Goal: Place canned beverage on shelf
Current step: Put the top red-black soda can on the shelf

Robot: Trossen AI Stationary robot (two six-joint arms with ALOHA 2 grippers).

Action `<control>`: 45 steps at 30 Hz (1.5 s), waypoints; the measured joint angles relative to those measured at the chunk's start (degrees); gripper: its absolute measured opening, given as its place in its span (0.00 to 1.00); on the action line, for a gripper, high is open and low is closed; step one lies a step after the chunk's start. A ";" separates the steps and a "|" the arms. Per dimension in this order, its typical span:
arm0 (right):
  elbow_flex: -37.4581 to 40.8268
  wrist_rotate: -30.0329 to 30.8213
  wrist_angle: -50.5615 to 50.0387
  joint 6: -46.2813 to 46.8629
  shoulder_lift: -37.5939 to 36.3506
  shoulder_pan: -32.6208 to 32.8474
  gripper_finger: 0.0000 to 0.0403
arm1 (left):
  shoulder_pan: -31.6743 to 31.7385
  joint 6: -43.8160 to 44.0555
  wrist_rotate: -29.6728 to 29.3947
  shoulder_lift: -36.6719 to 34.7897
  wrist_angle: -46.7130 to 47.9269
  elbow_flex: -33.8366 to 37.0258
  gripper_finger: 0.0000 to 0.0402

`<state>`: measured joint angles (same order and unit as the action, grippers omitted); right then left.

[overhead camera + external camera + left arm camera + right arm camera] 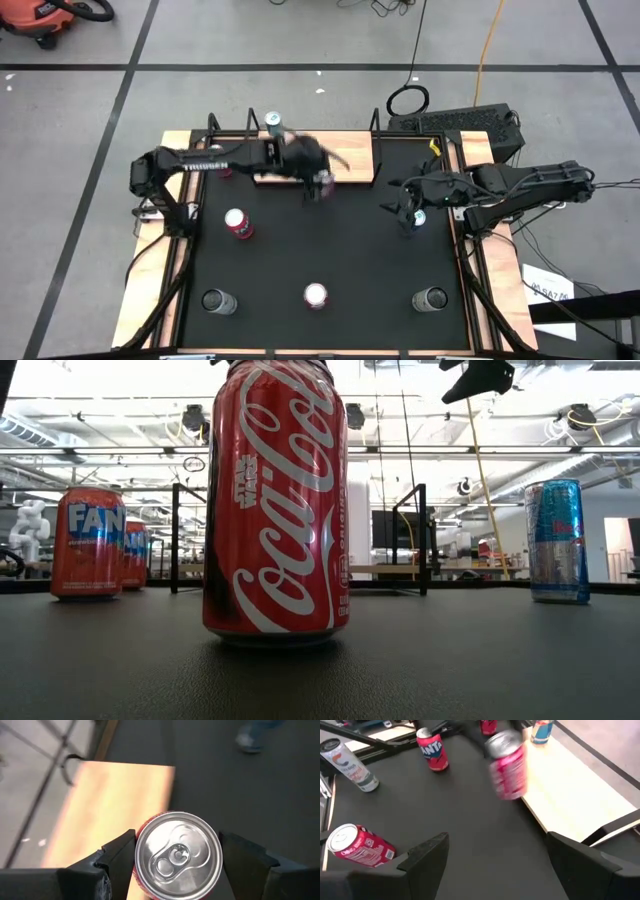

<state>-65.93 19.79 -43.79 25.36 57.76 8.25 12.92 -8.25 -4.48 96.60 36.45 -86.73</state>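
Midway between the table's (190,300) left and right sides, the left gripper (322,188) pinches a red can (177,855) across its sides, fingers (117,860) pressed to the wall just below the rim, hanging it just in front of the shelf (350,160) at the far edge. A can like this is likely stiff but dentable, smooth and slippery, so mid-body grip seems safest. Toward the right edge, the right gripper (412,208) waits with fingers spread, holding nothing.

red can (177,855) | upright, lifted beside shelf edge | light-wood shelf (355,160) | table's far edge
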 joint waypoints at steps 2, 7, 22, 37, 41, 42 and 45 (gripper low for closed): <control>0.00 0.15 0.00 0.06 -0.22 -0.02 0.79 | 3.59 -2.33 0.20 0.02 0.76 -1.24 0.63; 0.00 3.79 -0.88 0.14 -0.29 -0.06 0.79 | 13.75 -8.61 5.69 0.19 0.28 -2.63 0.63; 0.00 7.36 -1.51 5.68 -0.25 -4.82 0.79 | 27.15 -18.48 15.34 6.47 -0.42 -2.59 0.63; 0.00 7.21 -1.49 7.53 -0.25 -5.92 0.79 | 28.94 -21.05 15.96 8.17 -1.39 -2.70 0.64; 0.00 7.21 -1.46 7.18 -0.25 -6.01 0.79 | 29.02 -21.05 15.77 8.20 -1.53 -2.70 0.64; 0.00 7.21 -1.39 7.12 -0.25 -6.05 0.79 | 29.00 -21.05 15.75 8.22 -1.64 -2.70 0.64; 0.00 7.24 -1.27 7.02 -0.25 -6.05 0.79 | 28.99 -20.89 15.77 8.24 -1.62 -2.70 0.64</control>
<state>-65.93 27.03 -45.06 32.39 57.52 2.20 41.91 -29.13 11.29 104.84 34.83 -89.43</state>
